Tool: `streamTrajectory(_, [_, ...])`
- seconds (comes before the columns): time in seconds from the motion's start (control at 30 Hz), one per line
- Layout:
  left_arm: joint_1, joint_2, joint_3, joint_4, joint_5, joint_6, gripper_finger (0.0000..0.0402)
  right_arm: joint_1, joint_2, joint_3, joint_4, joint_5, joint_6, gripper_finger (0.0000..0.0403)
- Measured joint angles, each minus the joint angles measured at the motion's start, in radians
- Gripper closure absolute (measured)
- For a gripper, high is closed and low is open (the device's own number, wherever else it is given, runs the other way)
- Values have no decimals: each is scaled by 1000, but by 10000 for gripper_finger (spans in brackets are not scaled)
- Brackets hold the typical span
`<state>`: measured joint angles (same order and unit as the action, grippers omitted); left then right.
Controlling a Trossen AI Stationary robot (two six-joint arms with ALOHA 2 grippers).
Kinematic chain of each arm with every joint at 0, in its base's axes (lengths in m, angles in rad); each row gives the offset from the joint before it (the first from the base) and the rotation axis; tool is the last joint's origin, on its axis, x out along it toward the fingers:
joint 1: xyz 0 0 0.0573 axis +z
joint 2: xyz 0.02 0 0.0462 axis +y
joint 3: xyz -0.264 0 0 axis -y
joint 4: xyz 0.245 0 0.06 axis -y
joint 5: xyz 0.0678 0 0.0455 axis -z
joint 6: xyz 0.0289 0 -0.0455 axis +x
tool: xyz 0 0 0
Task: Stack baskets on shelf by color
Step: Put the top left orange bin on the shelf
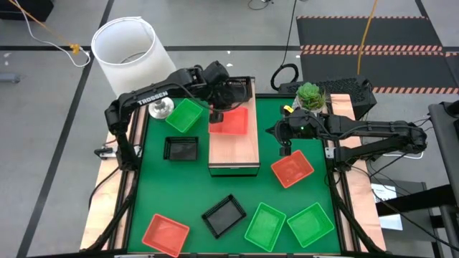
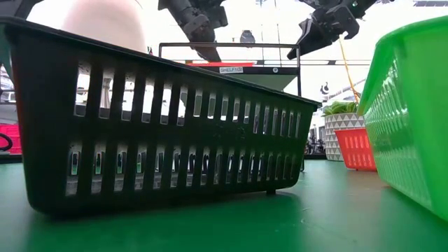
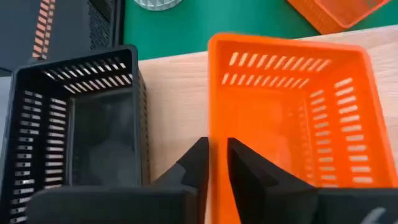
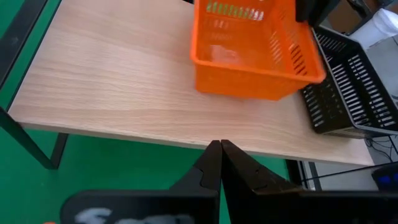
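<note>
My left arm reaches from the worktop's left edge across to the far end of the shelf [image 1: 233,147], and my left claw [image 3: 214,163] is slightly open around the near wall of an orange-red basket [image 1: 229,120] sitting on the shelf's board. My left wrist view shows what the overhead one hides under my arm: a black basket [image 3: 74,130] stands just beside the orange-red one on the shelf, toward its far end, and one finger is inside the orange wall, one outside. My right arm stretches in from the right edge, elbow out, its right claw [image 4: 220,158] shut on nothing and hanging above the green worktop [image 1: 193,190] between the shelf and a second orange-red basket [image 1: 292,168] lying by the right edge. From above I also see a green basket [image 1: 184,115] and a black one [image 1: 181,148] left of the shelf, and along the near edge a third orange-red basket [image 1: 166,233], a tilted black basket [image 1: 224,215] and two green ones [image 1: 265,226] [image 1: 310,223]. The low view is mostly filled by that black basket [image 2: 161,133], with the shelf's dark frame behind it.
</note>
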<state>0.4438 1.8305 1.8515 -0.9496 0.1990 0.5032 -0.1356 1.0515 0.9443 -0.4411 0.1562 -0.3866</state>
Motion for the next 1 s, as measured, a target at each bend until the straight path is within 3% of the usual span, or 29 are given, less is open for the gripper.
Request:
streamTrajectory(0.37, [-23,-22,-2,16,-68,-72,310,0,0,0,-6,0,0,403])
streamTrajectory(0.67, [-165,-184,-32,-124,-197,-186,363,0,0,0,-12,0,0,403])
streamTrajectory(0.83, [-253,-285,-182,-139,-295,-285,395,0,0,0,-13,0,0,403])
streamTrajectory(1.0, [-288,-406,-418,-41,-372,-382,392,0,0,0,-12,0,0,403])
